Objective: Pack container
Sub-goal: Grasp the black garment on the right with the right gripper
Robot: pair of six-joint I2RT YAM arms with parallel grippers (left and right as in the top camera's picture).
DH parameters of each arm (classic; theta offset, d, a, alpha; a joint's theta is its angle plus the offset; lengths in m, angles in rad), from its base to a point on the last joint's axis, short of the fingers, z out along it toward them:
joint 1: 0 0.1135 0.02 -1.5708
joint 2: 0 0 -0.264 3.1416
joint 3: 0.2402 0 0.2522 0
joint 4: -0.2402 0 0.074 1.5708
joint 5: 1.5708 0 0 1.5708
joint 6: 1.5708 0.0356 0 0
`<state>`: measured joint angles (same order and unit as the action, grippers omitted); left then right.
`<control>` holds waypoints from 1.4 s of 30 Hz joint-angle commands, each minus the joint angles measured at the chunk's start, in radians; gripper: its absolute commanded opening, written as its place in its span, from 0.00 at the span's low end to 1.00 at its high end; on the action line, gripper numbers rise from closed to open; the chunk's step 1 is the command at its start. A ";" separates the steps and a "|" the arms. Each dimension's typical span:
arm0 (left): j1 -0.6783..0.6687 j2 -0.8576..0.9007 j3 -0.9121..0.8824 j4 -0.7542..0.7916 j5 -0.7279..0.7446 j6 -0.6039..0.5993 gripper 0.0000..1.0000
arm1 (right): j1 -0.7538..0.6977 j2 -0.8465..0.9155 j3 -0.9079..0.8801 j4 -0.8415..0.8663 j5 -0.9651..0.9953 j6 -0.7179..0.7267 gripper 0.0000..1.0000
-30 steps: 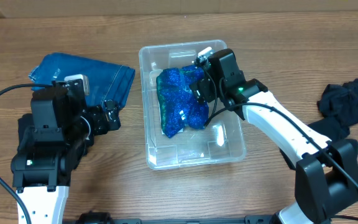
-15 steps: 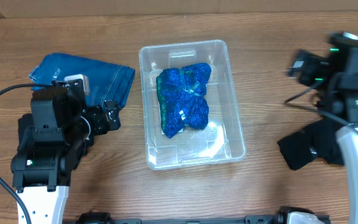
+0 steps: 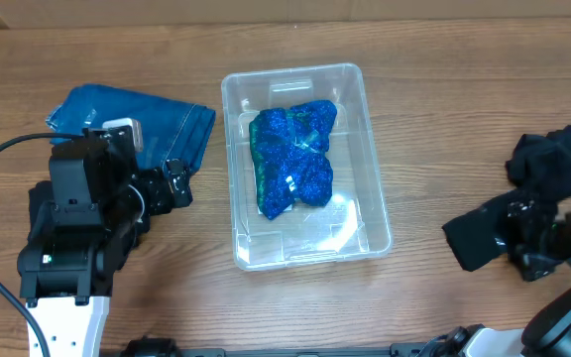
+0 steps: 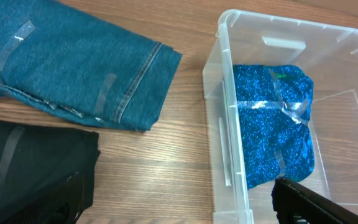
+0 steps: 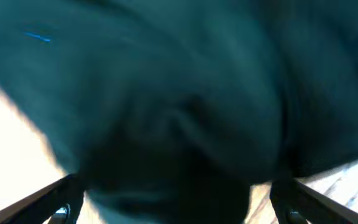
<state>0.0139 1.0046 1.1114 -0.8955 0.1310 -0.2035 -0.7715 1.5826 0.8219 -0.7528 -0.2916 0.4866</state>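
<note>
The container (image 3: pixel 292 71), a clear plastic bin, stands mid-table and holds a glittery blue cloth (image 3: pixel 293 159). It also shows in the left wrist view (image 4: pixel 227 130) with the blue cloth (image 4: pixel 272 118) inside. My left gripper (image 3: pixel 171 185) is open and empty, left of the bin, its fingers wide apart in the left wrist view (image 4: pixel 185 211). My right gripper (image 3: pixel 523 236) is open, low over a black cloth (image 3: pixel 476 240) at the front right. That dark cloth (image 5: pixel 179 99) fills the right wrist view between the spread fingers (image 5: pixel 179 208).
A folded denim cloth (image 3: pixel 132 121) lies at the back left, also in the left wrist view (image 4: pixel 73 62). A black cloth (image 4: pixel 30 162) lies under my left arm. Another crumpled black cloth (image 3: pixel 558 164) lies at the right edge.
My right gripper left the blue cloth in the bin, swung out to the right, then came down over the black cloth at the front right. The left arm has not moved.
</note>
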 commanded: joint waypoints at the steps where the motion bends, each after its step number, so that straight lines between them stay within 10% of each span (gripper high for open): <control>1: 0.005 0.003 0.024 0.002 0.000 0.016 1.00 | -0.003 -0.005 -0.075 0.087 -0.025 0.043 0.99; 4: 0.005 0.003 0.024 0.002 0.000 0.016 1.00 | -0.002 -0.005 -0.095 0.156 -0.045 0.040 0.77; 5: 0.005 0.003 0.024 0.002 0.000 0.016 1.00 | -0.002 -0.005 -0.095 0.182 -0.071 0.037 0.45; 8: 0.005 0.003 0.024 0.002 0.000 0.016 1.00 | -0.002 -0.006 -0.093 0.318 -0.306 -0.003 0.04; 15: 0.005 0.003 0.024 0.002 0.000 0.016 1.00 | 0.209 -0.226 0.103 0.262 -0.506 -0.242 0.04; 27: 0.005 0.003 0.024 0.002 0.000 0.016 1.00 | 1.202 -0.211 0.357 -0.120 -0.188 -0.496 0.04; 34: 0.005 0.003 0.024 0.002 0.000 0.016 1.00 | 1.316 -0.050 0.357 -0.143 -0.145 -0.632 0.04; 42: 0.005 0.003 0.024 0.002 0.000 0.016 1.00 | 1.353 -0.050 0.357 -0.246 0.131 -1.312 0.04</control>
<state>0.0151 1.0046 1.1126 -0.8955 0.1310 -0.2035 0.5568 1.5406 1.1725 -1.0130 -0.2813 -0.6018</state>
